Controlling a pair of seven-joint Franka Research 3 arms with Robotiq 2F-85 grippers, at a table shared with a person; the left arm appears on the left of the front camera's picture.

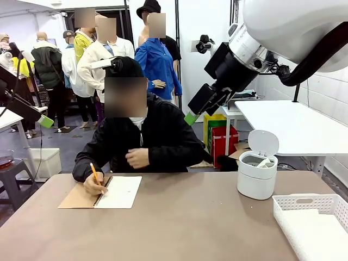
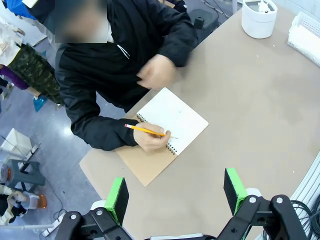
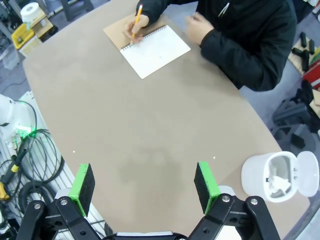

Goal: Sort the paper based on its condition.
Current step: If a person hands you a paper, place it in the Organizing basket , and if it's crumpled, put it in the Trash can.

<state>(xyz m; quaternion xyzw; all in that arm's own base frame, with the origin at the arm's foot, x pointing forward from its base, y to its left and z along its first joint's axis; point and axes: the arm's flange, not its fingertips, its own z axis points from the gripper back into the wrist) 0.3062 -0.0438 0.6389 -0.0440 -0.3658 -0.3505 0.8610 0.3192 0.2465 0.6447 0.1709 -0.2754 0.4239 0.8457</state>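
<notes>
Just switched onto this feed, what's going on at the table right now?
The person's hand is writing with a yellow pencil on the open page of a spiral notebook lying on the robot's left side of the table. The left gripper and the right gripper both hang open above the table, holding nothing. A white bin with its lid up and a white lattice basket stand on the right side.

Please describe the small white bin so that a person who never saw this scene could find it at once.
Take the brown table, then go to its far edge on the robot's right, away from the open notebook. There stands the round white bin, its flip lid raised. Its neighbour, the white basket, is rectangular with lattice walls.
</notes>
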